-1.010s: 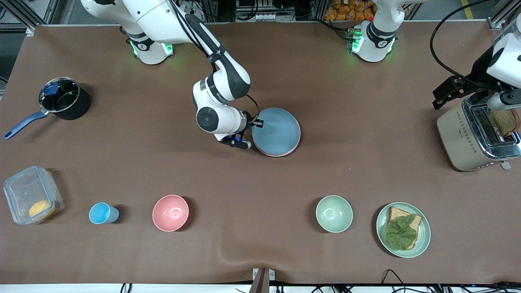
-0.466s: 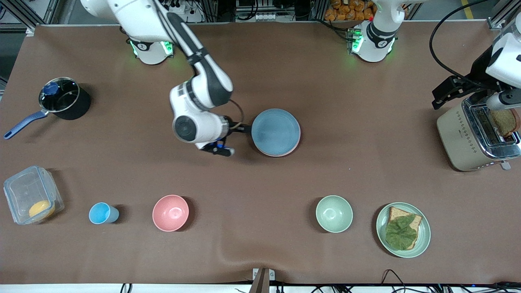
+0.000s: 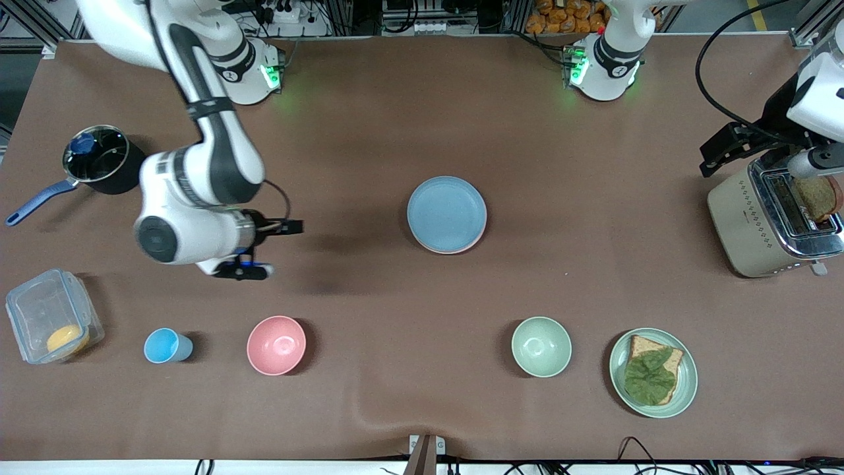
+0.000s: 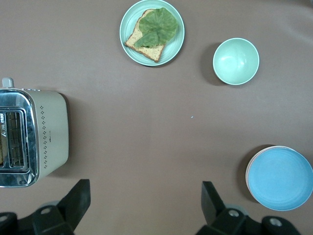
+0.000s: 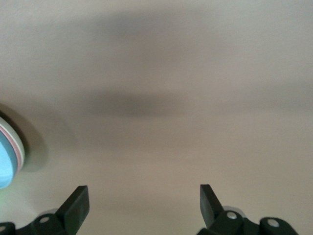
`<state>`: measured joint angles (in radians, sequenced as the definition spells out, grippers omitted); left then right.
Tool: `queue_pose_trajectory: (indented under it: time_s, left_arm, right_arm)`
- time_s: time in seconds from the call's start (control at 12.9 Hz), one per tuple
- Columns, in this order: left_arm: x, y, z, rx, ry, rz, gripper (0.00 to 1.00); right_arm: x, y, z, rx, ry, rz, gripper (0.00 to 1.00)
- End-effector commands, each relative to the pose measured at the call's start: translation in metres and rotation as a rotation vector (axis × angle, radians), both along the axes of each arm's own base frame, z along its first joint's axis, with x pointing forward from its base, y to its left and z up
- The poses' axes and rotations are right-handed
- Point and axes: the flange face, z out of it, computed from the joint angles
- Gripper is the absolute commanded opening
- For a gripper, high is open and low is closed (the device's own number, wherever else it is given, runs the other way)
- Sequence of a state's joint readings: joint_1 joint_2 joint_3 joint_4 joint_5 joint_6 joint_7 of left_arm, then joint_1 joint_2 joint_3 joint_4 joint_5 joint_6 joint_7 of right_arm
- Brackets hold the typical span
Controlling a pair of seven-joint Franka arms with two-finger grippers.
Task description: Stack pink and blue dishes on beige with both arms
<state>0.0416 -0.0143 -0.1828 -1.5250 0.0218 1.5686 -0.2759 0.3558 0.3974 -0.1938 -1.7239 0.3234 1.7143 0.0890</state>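
The light blue plate (image 3: 446,214) lies on top of a stack in the middle of the table. The pink plate's rim (image 3: 481,232) peeks out under it. A beige plate's rim (image 4: 248,171) shows at the bottom of the stack in the left wrist view. My right gripper (image 3: 283,228) hangs open and empty over bare table between the stack and the pot; the right wrist view catches only the stack's edge (image 5: 7,161). My left gripper (image 3: 719,155) waits high by the toaster, open (image 4: 145,196) and empty.
A toaster (image 3: 768,224) holding bread stands at the left arm's end. Along the edge nearest the front camera are a green plate with bread and a leaf (image 3: 653,373), a green bowl (image 3: 541,346), a pink bowl (image 3: 276,345), a blue cup (image 3: 165,346) and a clear box (image 3: 53,316). A black pot (image 3: 99,158) stands at the right arm's end.
My right gripper has drawn away from the blue plate's rim toward the right arm's end of the table. The stack stays put. The left arm has not moved.
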Motion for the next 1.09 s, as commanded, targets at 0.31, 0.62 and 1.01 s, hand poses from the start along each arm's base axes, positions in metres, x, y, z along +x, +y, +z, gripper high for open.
queue_pose_trajectory:
  time_s: [0.31, 0.62, 1.01]
  left_arm:
    - [-0.006, -0.006, 0.007, -0.017, 0.005, 0.002, 1.00]
    - [-0.007, -0.009, 0.007, -0.016, 0.011, -0.004, 1.00]
    - [-0.007, -0.009, 0.008, -0.013, 0.008, -0.002, 1.00]
  right_arm:
    - [-0.050, -0.147, 0.023, -0.019, -0.029, 0.112, 1.00]
    - [-0.059, -0.175, 0.041, -0.001, -0.056, 0.145, 1.00]
    - [-0.070, -0.165, 0.121, -0.133, -0.166, 0.223, 1.00]
